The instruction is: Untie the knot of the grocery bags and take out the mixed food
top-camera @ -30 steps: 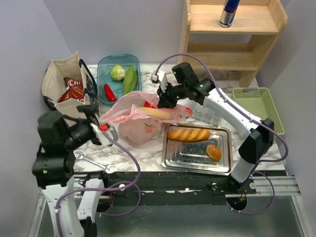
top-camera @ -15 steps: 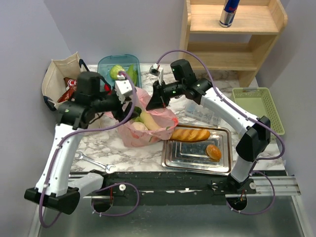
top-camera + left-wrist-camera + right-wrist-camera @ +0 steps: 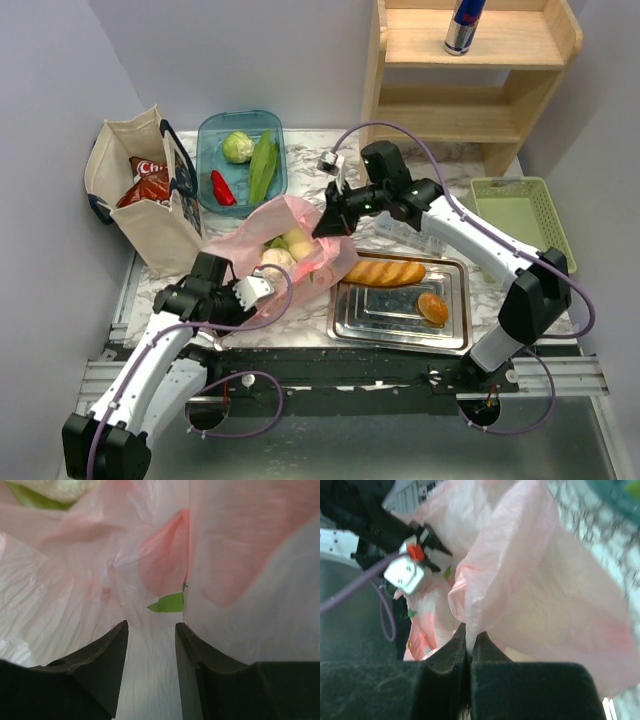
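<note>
Our right tool (image 3: 468, 631) reaches in from the far right over the marble tabletop (image 3: 295, 315), its fingers pressed together on a fold of the pink bag (image 3: 312, 262) at the far right edge of the bag's mouth. The thin plastic hangs down from that pinch. The bag sits at the middle of the tabletop, touching the left edge of the metal tray (image 3: 345, 322), and its mouth gapes upward. Pale vegetables (image 3: 294, 241) show inside it.

Our left tool (image 3: 150, 625) lies low at the bag's near left side. Its fingers are spread, with crinkled pink film filling the view just ahead of them and a small green mark (image 3: 167, 603) printed on the plastic. Whether the fingertips touch the film we cannot tell.

The canvas tote (image 3: 165, 228) stands upright at the far left of the tabletop, apart from the pink bag, with a red chip bag (image 3: 150, 183) showing in its open top. Just beside it on the right is a blue container (image 3: 210, 140) holding greens and a red pepper (image 3: 221, 187). On the tray lie a baguette (image 3: 385, 271) and a bun (image 3: 432, 307).
</note>
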`<state>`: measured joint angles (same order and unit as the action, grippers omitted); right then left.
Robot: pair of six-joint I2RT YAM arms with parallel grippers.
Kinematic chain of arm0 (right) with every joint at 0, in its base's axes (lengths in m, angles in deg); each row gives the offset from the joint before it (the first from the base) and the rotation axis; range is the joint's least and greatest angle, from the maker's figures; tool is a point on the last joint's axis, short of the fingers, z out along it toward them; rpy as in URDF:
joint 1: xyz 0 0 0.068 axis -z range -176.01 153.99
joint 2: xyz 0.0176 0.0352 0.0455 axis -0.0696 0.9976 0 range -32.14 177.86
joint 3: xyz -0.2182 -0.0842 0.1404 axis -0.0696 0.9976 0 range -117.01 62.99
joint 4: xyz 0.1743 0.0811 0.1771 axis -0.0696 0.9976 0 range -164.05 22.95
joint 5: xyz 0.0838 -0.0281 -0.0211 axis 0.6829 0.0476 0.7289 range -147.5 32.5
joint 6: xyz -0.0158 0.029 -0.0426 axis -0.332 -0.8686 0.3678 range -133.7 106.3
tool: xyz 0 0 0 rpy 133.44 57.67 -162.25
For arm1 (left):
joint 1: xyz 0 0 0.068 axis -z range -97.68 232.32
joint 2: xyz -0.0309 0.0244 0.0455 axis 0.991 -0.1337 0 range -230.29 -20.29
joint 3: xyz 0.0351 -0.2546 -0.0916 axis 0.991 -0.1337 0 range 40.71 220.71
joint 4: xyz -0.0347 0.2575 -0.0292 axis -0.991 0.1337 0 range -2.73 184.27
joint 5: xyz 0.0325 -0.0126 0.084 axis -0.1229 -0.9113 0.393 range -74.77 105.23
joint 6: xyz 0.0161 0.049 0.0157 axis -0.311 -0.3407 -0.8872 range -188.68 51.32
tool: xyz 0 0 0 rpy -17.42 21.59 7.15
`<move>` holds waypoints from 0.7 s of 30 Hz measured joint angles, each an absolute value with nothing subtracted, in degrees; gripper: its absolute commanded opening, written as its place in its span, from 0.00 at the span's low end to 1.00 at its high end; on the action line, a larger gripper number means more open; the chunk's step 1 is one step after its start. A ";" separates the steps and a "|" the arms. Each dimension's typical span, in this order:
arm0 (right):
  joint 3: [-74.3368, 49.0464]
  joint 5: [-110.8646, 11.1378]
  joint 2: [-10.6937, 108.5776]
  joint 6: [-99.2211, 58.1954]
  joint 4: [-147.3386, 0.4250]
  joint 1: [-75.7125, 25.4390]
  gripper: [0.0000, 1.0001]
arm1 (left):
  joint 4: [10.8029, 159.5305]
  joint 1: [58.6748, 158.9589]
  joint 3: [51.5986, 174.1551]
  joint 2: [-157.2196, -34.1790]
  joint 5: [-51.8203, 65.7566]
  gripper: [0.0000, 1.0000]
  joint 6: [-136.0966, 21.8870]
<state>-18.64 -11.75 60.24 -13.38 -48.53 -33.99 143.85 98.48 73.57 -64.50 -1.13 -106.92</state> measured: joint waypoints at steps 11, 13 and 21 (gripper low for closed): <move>-42.26 -12.14 75.60 -12.66 -57.34 -39.34 0.01 | 139.98 89.32 72.17 -59.12 11.09 0.55 -106.95; -37.06 -13.45 71.04 -9.80 -57.82 -39.45 0.01 | 139.67 83.46 72.91 -58.03 10.15 0.64 -107.88; -5.81 -19.18 54.47 5.63 -52.86 -39.47 0.01 | 149.99 78.57 74.40 -49.29 -5.74 0.86 -117.24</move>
